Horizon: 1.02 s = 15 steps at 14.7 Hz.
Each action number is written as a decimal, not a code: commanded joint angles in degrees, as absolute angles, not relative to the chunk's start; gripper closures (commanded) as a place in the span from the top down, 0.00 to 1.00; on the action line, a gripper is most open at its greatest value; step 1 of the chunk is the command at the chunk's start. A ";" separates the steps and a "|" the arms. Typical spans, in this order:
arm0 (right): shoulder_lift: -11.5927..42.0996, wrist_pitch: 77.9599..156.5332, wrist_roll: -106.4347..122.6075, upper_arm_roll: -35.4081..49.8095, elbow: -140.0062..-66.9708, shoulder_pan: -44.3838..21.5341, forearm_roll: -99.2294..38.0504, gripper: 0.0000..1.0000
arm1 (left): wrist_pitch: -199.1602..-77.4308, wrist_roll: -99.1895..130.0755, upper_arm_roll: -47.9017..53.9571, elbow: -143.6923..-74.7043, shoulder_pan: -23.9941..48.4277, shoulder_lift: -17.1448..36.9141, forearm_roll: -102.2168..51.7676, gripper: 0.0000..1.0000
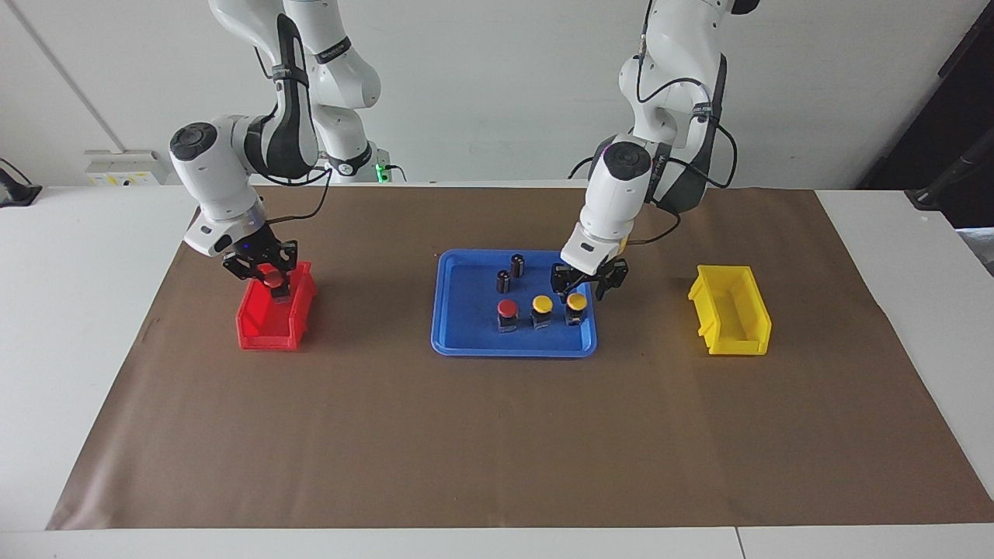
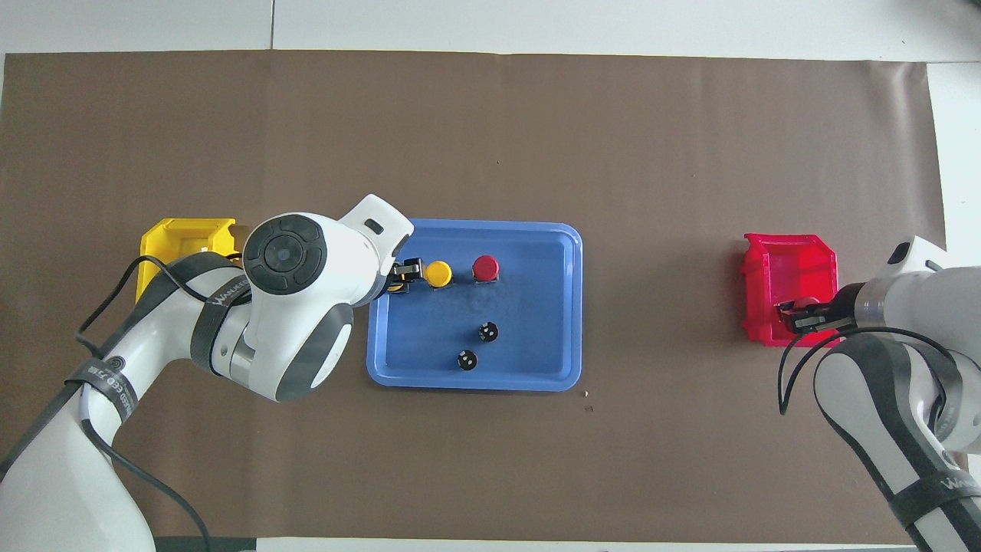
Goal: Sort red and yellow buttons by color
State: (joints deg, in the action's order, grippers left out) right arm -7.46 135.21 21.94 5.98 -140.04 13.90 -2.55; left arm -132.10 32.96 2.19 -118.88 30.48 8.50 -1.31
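Observation:
A blue tray (image 1: 466, 318) holds a red button (image 1: 507, 309) and two yellow buttons (image 1: 542, 305) (image 1: 576, 301) in a row. My left gripper (image 1: 584, 286) is open just above the yellow button at the left arm's end of the row. In the overhead view (image 2: 405, 277) it covers most of that button, beside the other yellow button (image 2: 438, 274) and the red one (image 2: 485, 267). My right gripper (image 1: 268, 281) is shut on a second red button (image 1: 270, 276) over the red bin (image 1: 260, 332), at the edge nearer to the robots (image 2: 766, 261).
Two small dark cylinders (image 1: 517, 264) (image 1: 503, 280) stand in the tray nearer to the robots than the buttons. A yellow bin (image 1: 747, 340) sits at the left arm's end of the brown mat (image 1: 497, 435), partly under the left arm in the overhead view (image 2: 180, 230).

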 commanded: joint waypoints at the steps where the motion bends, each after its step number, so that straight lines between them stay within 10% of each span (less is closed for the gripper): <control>1: -8.09 135.62 21.80 6.42 -140.45 14.24 -3.96 0.63 | -134.65 32.52 1.93 -119.88 30.50 9.14 -1.67 0.75; 4: -5.55 127.57 22.41 6.42 -131.70 14.24 -3.87 0.82 | -134.74 32.87 1.93 -119.80 30.76 9.76 -1.67 0.74; 7: -2.03 114.91 21.89 7.03 -118.26 13.89 -3.52 0.93 | -134.30 33.22 1.85 -119.09 31.20 9.84 -1.76 0.14; 8: -1.15 111.39 21.28 7.47 -114.21 12.67 -3.52 1.00 | -133.51 33.22 1.85 -118.05 31.20 9.93 -1.76 0.08; 15: 5.09 104.76 -6.81 7.56 -99.41 -5.42 -3.08 1.00 | -111.06 29.29 0.62 -103.83 27.62 7.82 -1.67 0.02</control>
State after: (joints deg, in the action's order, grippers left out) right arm 2.43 105.44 -0.34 7.62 -102.82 -1.63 -2.68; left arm -120.10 32.59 1.37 -109.17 30.18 9.09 -1.31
